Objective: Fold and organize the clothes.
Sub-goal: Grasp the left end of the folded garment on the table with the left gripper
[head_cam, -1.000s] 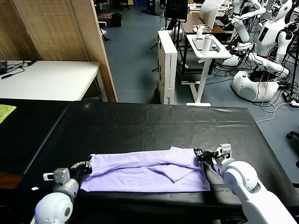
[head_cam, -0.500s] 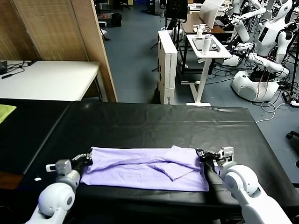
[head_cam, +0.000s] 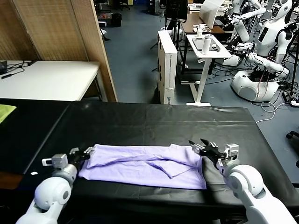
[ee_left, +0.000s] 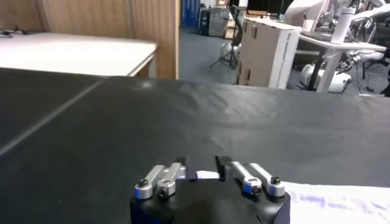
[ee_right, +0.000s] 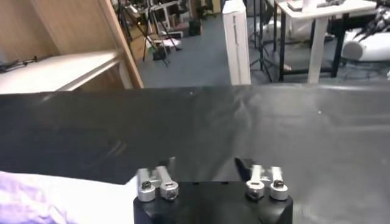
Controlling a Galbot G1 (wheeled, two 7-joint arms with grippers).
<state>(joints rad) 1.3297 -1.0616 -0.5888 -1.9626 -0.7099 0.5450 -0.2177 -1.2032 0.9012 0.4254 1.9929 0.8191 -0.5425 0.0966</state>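
Observation:
The clothes, one lavender T-shirt [head_cam: 140, 163], lie folded into a long band across the near part of the black table [head_cam: 154, 123]. My left gripper [head_cam: 87, 152] is at the shirt's left end, open, with a sliver of lavender fabric [ee_left: 206, 175] showing past the gap between its fingers. More of the shirt [ee_left: 341, 201] lies off to one side of the left gripper [ee_left: 201, 167]. My right gripper [head_cam: 200, 146] sits at the shirt's right end, open. The right gripper [ee_right: 205, 165] has only black table between its fingers, and the shirt [ee_right: 36, 195] lies beside it.
A yellow-green cloth [head_cam: 5, 112] lies at the table's far left edge. Behind the table are a white table [head_cam: 46, 79], a wooden partition [head_cam: 60, 32], a white box [head_cam: 167, 65], a side table [head_cam: 208, 46] and other robots [head_cam: 261, 51].
Both grippers were shut on the shirt's ends and now stand open, having let go. The shirt has shifted a little away from the table's front edge.

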